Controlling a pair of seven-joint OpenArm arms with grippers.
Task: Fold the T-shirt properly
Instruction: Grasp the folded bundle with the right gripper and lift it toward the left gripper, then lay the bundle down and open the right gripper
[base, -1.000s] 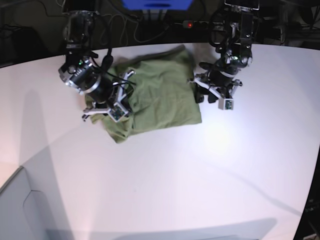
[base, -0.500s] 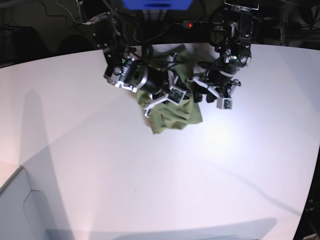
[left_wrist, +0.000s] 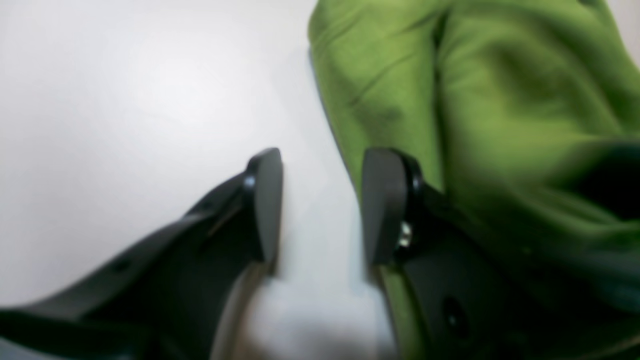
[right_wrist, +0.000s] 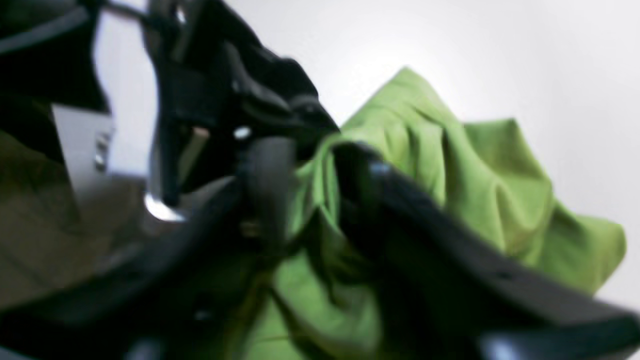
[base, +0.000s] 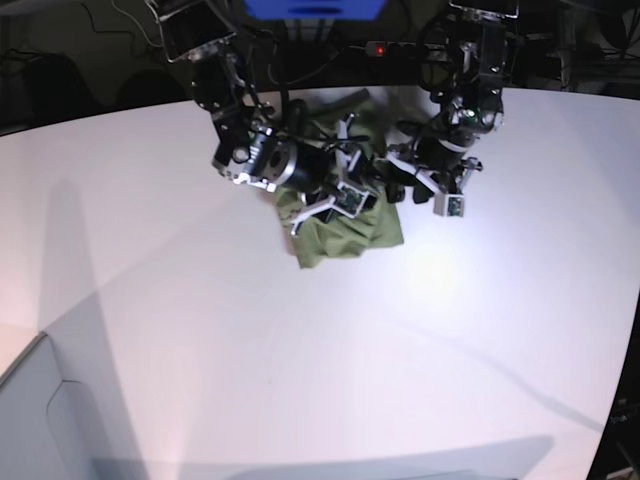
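Our right gripper (right_wrist: 305, 190) was part open around a fold of the T-shirt (base: 345, 232), which lay bunched under it. Our left gripper (left_wrist: 320, 205) stood open and empty beside the cloth. We judged the fold should be laid across evenly, without dragging.

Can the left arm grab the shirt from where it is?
Probably yes. The left gripper is open over bare table, and the shirt edge lies right beside one finger with nothing between.
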